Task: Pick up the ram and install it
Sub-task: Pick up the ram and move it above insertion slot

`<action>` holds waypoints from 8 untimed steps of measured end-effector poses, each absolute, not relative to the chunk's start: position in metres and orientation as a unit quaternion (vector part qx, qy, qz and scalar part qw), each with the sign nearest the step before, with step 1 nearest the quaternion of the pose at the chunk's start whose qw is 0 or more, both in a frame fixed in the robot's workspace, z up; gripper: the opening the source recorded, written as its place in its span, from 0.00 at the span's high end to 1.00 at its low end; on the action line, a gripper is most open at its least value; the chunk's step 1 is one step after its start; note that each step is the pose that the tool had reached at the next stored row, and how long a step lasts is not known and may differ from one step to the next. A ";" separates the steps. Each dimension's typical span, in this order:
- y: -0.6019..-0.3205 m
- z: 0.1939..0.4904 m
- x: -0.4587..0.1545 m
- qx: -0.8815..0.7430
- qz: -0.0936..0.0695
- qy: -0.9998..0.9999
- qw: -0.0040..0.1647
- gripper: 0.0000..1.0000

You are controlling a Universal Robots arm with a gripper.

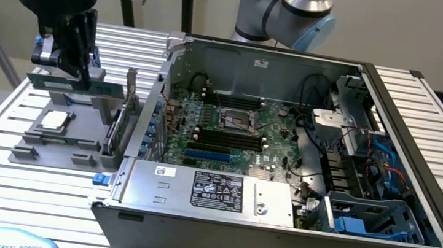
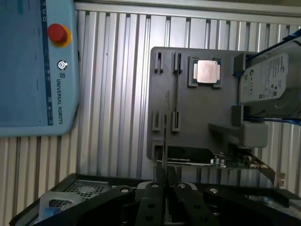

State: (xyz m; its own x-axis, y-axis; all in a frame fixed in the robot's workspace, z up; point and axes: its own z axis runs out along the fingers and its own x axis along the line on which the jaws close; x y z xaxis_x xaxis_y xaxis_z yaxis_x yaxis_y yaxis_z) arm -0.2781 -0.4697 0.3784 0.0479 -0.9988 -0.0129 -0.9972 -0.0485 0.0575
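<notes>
My gripper (image 1: 72,77) hangs above the grey parts holder (image 1: 29,153) at the exterior view's left, shut on the ram (image 1: 103,91), a long green stick held level and lifted off the holder. In the wrist view the ram (image 2: 165,132) shows edge-on as a thin line running out from between the black fingers (image 2: 155,188). The black memory slots (image 1: 224,138) lie on the motherboard inside the open computer case (image 1: 419,120), well to the exterior view's right of the gripper.
A silver processor chip (image 1: 53,120) and an upright green card with a metal bracket (image 1: 126,114) stand on the holder. The wrist view also shows a hard drive (image 2: 268,82) and a teach pendant (image 2: 33,70). The case's near wall (image 1: 274,247) and power supply (image 1: 206,190) stand tall.
</notes>
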 end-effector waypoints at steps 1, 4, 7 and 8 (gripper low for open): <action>-0.470 0.381 -0.274 0.724 -0.025 -0.690 0.016 0.86; -0.470 0.386 -0.260 0.724 -0.028 -0.689 0.013 0.86; -0.470 0.389 -0.246 0.724 -0.032 -0.689 0.009 0.86; -0.470 0.390 -0.242 0.724 -0.034 -0.689 0.007 0.86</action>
State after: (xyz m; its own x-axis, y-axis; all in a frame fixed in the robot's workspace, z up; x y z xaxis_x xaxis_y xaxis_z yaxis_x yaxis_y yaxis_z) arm -0.2418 -0.4697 0.3900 0.0477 -0.9981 -0.0388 -0.9972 -0.0499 0.0564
